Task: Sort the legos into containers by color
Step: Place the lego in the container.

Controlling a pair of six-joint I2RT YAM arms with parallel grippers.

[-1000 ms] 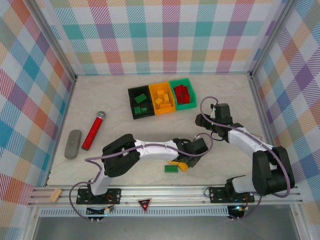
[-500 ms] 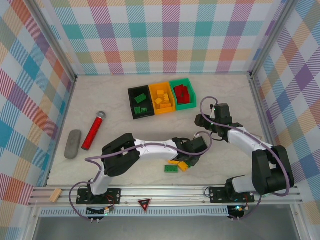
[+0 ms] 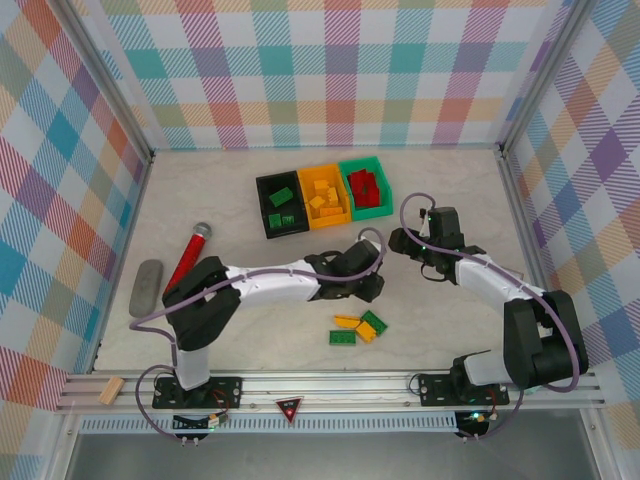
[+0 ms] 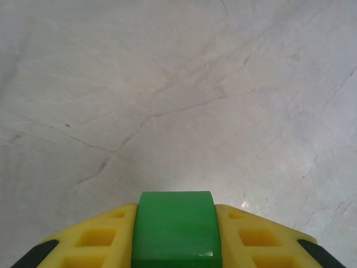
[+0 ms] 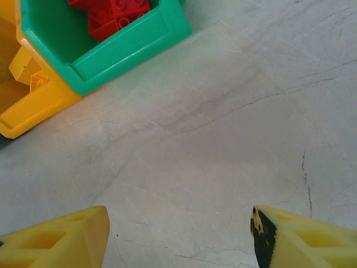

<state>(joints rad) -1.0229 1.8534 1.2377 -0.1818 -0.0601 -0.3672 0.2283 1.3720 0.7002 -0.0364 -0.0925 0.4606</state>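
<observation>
Carrying a held green lego [image 4: 174,241] in the left pincer [image 4: 175,223], whose fingers are clamped on both sides of it, clear above the bare bench [image 3: 200,190]. In the top view the left arm is raised mid-bench, between the leftover pile and the containers.

Progress: mostly done, my read.
- black bin [image 3: 262,203] has green legos in it
- orange bin [image 3: 330,225] has yellow ones
- green bin [image 5: 128,53] has red ones; the right wrist view shows them inside

Left on the bench, near the front edge, a small cluster:
- flat green lego [image 3: 343,338]
- angled green lego [image 3: 375,322]
- two yellow legos [image 3: 349,321], just beside and touching the greens

So four loose pieces plus the one in the grip. Judging by the colour match so far, the held one belongs in the black bin. No red ones are loose that I can see.

The right pincer [image 5: 179,226] is gaping with nothing between its fingers. It sits low over the bench just beside the green bin's near corner.

Versus a second ago: the left pincer was down on the cluster, covering part of it. Now it has pulled up and back toward the bins with the brick pinched. The angled green lego, hidden under it then, is in plain sight. The flat green lego looks to be in the same spot. The right arm has not shifted and the bin contents look the same.
</observation>
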